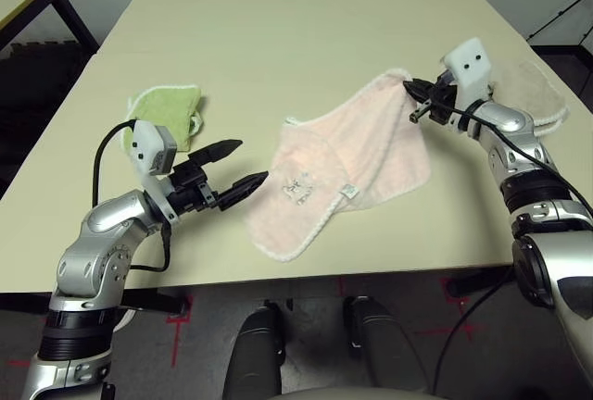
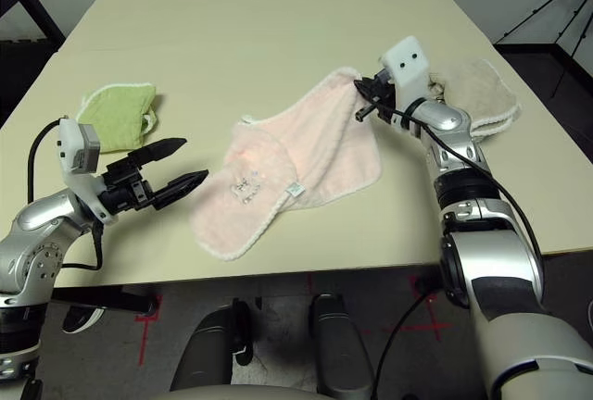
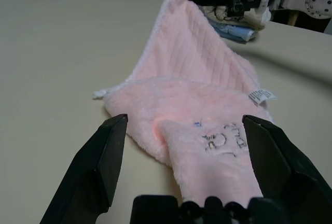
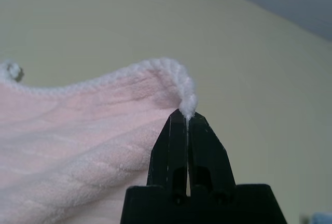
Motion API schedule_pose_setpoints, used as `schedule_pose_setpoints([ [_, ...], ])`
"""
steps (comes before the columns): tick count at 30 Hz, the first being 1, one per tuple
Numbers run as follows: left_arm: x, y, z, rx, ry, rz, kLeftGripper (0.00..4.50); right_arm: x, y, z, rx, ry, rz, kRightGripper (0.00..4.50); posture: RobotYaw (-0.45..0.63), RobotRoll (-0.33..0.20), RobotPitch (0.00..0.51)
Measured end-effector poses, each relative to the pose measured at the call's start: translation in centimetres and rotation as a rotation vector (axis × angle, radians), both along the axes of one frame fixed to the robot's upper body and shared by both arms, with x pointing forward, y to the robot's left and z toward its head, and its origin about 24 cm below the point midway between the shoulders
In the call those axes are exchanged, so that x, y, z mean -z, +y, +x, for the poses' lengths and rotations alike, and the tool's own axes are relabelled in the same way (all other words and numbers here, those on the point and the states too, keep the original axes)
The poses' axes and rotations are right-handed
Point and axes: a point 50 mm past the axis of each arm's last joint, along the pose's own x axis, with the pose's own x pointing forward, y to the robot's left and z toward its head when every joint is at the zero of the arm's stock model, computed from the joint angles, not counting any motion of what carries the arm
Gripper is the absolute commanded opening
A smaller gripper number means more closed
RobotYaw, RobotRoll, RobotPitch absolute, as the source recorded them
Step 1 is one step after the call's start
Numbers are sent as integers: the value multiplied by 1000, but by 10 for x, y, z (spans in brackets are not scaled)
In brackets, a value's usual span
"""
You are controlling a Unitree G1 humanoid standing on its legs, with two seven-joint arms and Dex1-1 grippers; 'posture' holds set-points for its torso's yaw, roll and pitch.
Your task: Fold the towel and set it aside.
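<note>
The pale pink towel (image 1: 347, 164) lies rumpled in the middle of the table, its near part folded over, with a dark embroidered mark (image 1: 296, 187) and a small tag (image 1: 349, 193). My right gripper (image 1: 408, 88) is shut on the towel's far right corner (image 4: 187, 99), holding it lifted off the table. To the left of the towel's near corner, my left gripper (image 1: 243, 165) stands open well above the table, its black fingers (image 3: 98, 167) pointing at the towel (image 3: 207, 105) with nothing between them.
A small green cloth (image 1: 167, 113) lies at the left, behind my left gripper. A beige-and-blue cloth bundle (image 1: 533, 94) sits at the right edge behind my right arm. The table's (image 1: 278, 30) far half is bare; its front edge runs close to the towel.
</note>
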Motion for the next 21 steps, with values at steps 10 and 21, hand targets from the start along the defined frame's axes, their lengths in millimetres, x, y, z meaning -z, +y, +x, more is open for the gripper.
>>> schedule_pose_setpoints([
  [10,3,-4,2,-9,24,-15,4500,-53,13,8,-27,-205,1,29,-72,0,125],
  [21,4,-12,12,-93,103,-79,4500,-86,23,5,-79,-378,6,29,-75,0,126],
])
